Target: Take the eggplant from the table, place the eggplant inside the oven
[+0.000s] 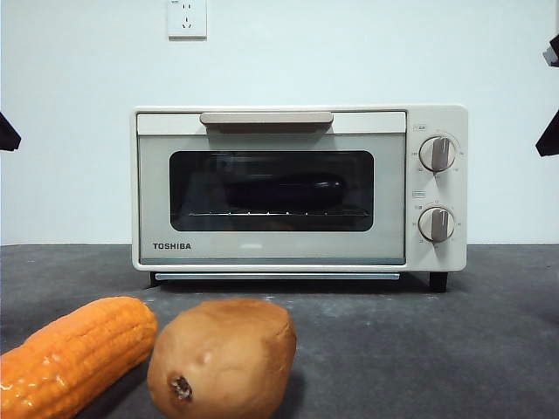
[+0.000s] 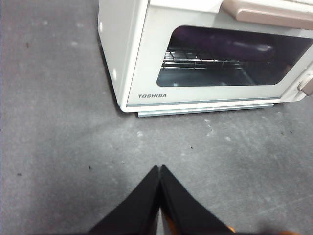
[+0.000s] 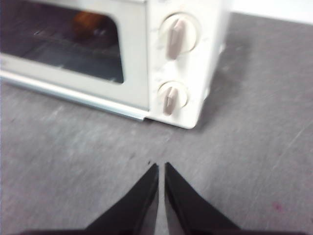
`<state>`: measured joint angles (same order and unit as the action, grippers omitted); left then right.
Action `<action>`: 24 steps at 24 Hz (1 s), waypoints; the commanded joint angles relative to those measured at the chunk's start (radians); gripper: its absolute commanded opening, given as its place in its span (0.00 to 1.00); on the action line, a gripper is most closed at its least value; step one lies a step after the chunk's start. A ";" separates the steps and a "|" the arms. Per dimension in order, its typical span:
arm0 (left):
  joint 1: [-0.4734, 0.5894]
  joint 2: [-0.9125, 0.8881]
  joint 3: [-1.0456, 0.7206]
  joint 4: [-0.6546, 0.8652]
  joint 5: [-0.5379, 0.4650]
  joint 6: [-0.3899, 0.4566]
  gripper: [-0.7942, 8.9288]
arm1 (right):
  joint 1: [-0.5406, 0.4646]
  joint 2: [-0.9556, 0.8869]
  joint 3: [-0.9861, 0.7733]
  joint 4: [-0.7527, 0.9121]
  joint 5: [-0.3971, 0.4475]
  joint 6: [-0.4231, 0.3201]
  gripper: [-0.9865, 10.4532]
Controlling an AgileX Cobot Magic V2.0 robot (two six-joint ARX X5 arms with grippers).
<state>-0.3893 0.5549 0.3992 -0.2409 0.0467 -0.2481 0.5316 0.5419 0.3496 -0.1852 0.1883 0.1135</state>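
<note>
- The eggplant [image 1: 271, 192] lies lengthwise on the wire rack [image 2: 205, 61] inside the Toshiba toaster oven [image 1: 297, 188], seen as a dark purple shape behind the glass door [image 1: 271, 190]; the door is shut, its bar handle [image 1: 266, 118] flush at the top
- My left pincer [image 2: 160, 169] is clenched, jaw tips touching, holding nothing, above bare counter [image 2: 58, 147] off the oven's logo corner
- My right pincer [image 3: 161, 166] is all but clenched, only a sliver between the tips, empty, above the counter near the corner with the two knobs [image 3: 178, 34]
- In the front view both arms show only as black tips at the side edges, well apart from the oven
- I judge the task essentially finished: the eggplant is in and nothing is left to carry
- If I had to handle it again, I would expect a light, firm body with a glossy, slippery skin; best taken across the middle of its length, where the jaws sit square and it will not tip or squirt out
- The corn cob [image 1: 70, 358] and the potato [image 1: 223, 358] lie touching on the near counter, untouched and not my concern
</note>
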 commanded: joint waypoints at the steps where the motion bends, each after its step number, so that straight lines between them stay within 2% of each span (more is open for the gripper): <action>1: -0.005 0.008 0.008 0.010 -0.003 -0.019 0.09 | 0.005 -0.008 0.008 0.029 0.016 0.016 0.09; 12: -0.007 -0.023 0.006 -0.010 -0.003 -0.018 0.09 | 0.005 -0.009 0.008 0.032 0.023 0.016 0.09; 14: 0.006 -0.094 0.005 -0.034 -0.026 0.086 0.09 | 0.005 -0.009 0.008 0.032 0.023 0.016 0.09; 17: 0.048 -0.213 -0.013 -0.021 -0.026 0.187 0.09 | 0.005 -0.009 0.008 0.032 0.023 0.016 0.09; 20: 0.127 -0.328 -0.060 0.021 -0.035 0.237 0.09 | 0.005 -0.009 0.008 0.032 0.023 0.016 0.09; 24: 0.247 -0.441 -0.136 0.055 -0.052 0.249 0.09 | 0.005 -0.009 0.008 0.032 0.023 0.016 0.09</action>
<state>-0.1558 0.1249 0.2745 -0.1925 -0.0025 -0.0334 0.5308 0.5297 0.3496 -0.1638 0.2092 0.1135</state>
